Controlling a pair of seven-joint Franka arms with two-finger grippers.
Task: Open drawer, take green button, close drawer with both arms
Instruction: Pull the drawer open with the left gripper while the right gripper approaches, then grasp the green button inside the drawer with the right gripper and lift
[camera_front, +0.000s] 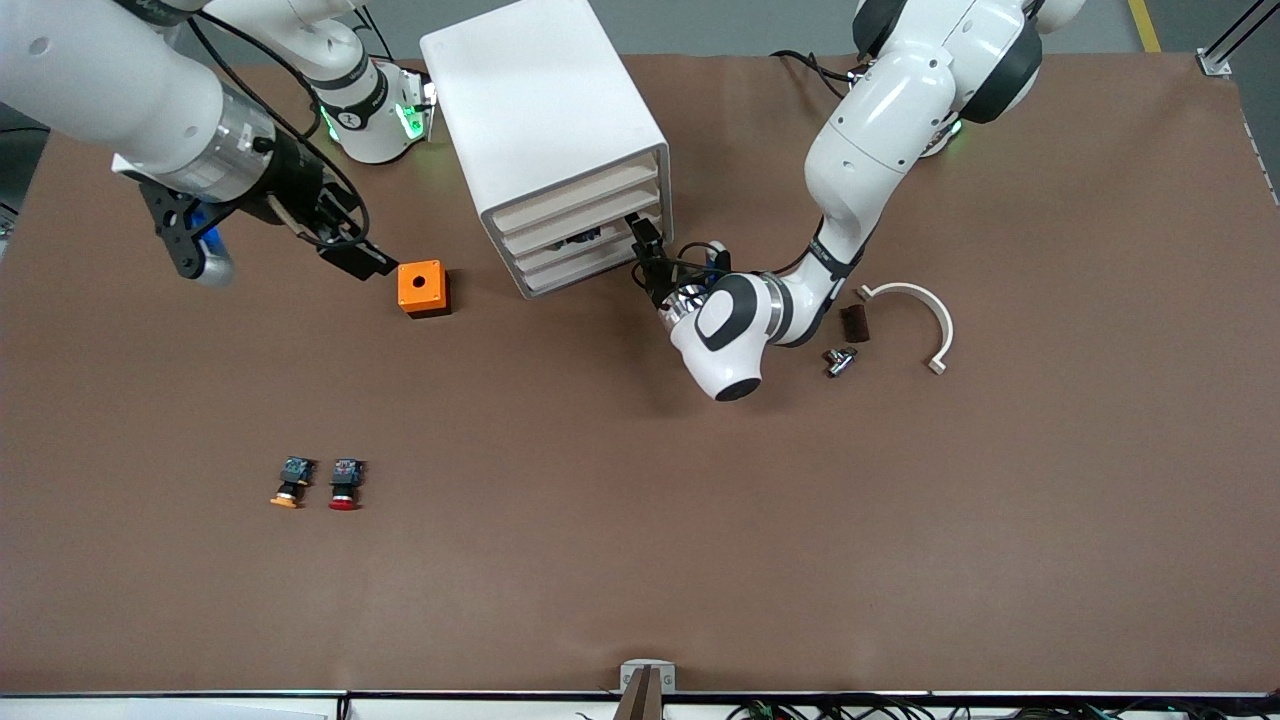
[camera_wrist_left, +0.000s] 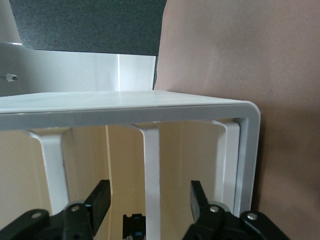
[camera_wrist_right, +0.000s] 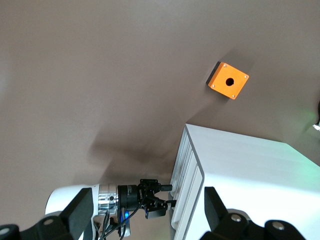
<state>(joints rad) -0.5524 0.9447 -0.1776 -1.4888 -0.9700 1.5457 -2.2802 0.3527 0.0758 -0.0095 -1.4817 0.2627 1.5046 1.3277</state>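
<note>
The white cabinet stands toward the robots' side of the table, its four cream drawer fronts stacked. The drawer, third counting down, shows a small dark part above its top edge. My left gripper is at the cabinet front, at the left arm's end of that drawer. Its fingers stand open either side of a white rail. A small dark part shows in the gap; I cannot tell whether it is the button. My right gripper hangs open beside the orange box, holding nothing.
An orange-capped button and a red-capped one lie nearer the front camera, toward the right arm's end. A white curved bracket, a dark brown block and a small metal part lie beside the left arm.
</note>
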